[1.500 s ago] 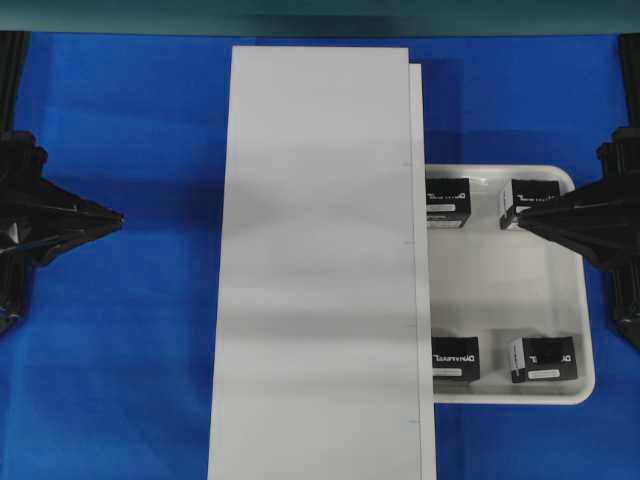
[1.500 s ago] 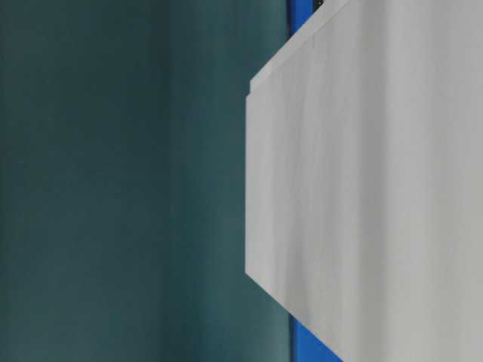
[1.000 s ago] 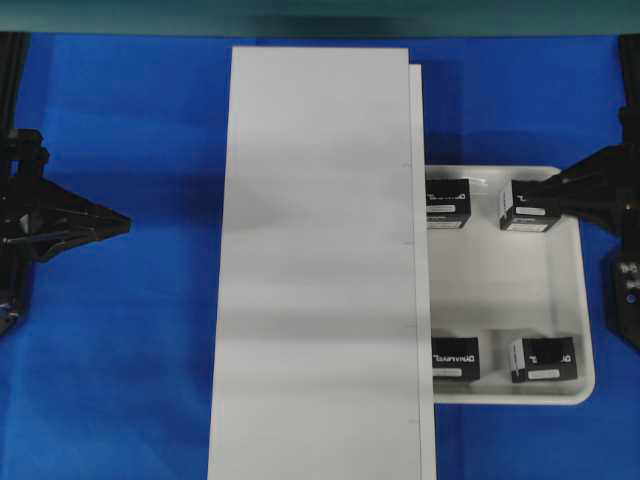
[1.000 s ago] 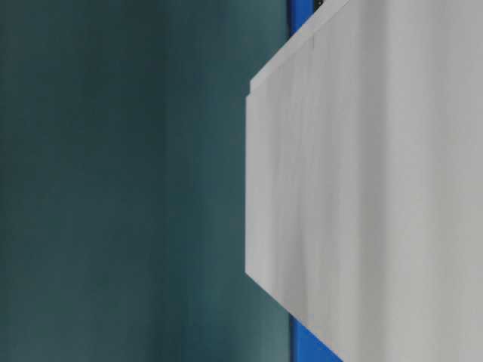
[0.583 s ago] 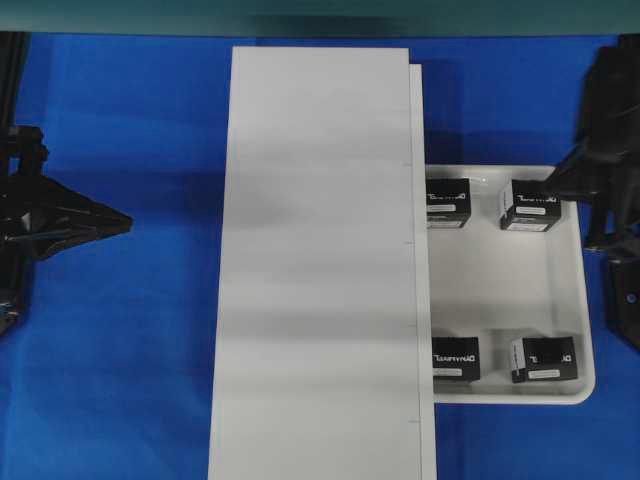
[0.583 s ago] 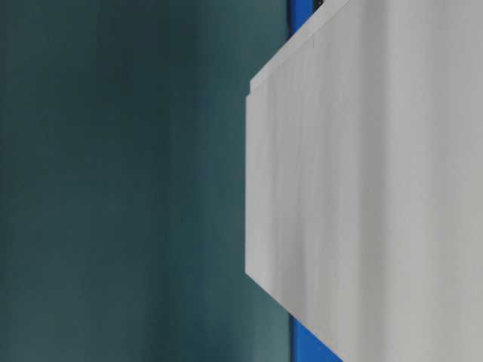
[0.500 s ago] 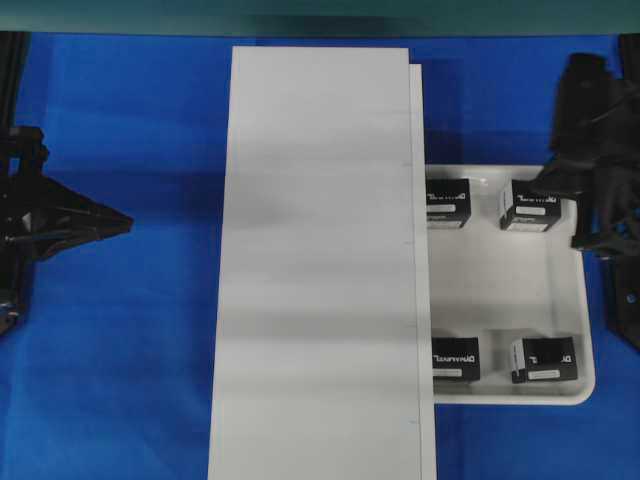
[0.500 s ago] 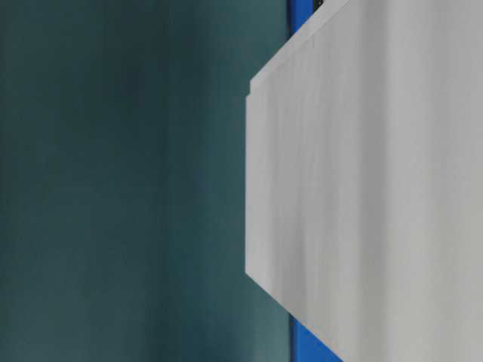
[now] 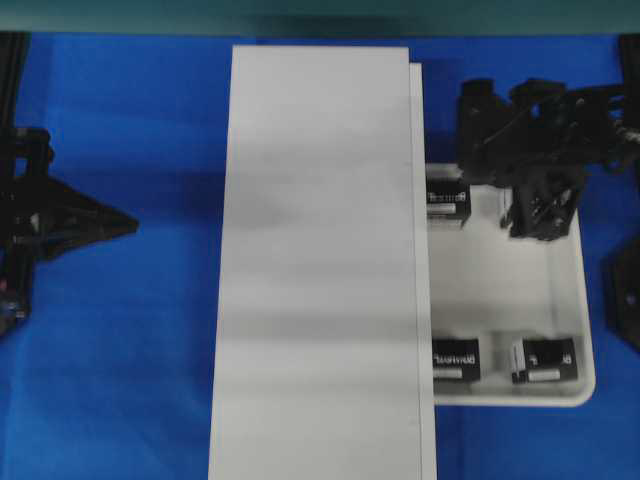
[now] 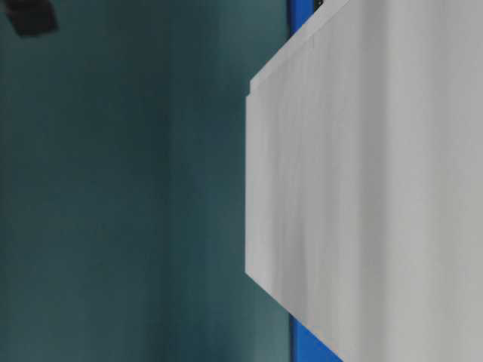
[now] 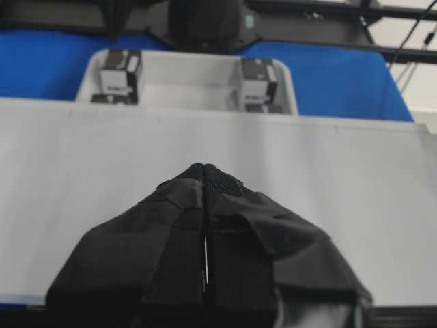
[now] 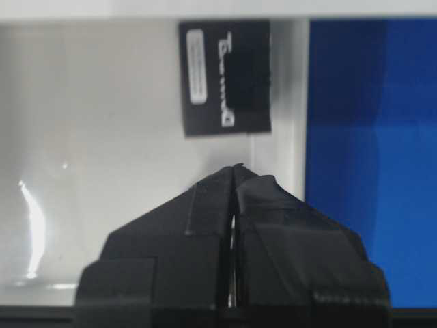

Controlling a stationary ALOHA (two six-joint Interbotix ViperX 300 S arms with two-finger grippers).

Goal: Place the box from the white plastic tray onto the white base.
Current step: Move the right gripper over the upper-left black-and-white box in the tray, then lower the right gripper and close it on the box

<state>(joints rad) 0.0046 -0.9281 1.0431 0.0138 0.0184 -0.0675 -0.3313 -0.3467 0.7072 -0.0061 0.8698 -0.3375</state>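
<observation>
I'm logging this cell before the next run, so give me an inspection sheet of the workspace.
Surface: blue table cover.
Job's things: white plastic tray holds boxes; four show, the nearest the right gripper being the box. White base bears nothing.
Clutter: nothing seen.
Grippers: left gripper shut, empty, beside the base. Right gripper shut, empty, above the tray.
Cables: a black cable at the left wrist view's top right.
Surroundings: teal backdrop.

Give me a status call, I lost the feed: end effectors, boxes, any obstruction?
Left end effector shut, parked beside white base. Right end effector shut, empty, over white plastic tray, short of a box. No box on base yet. No obstruction seen.
</observation>
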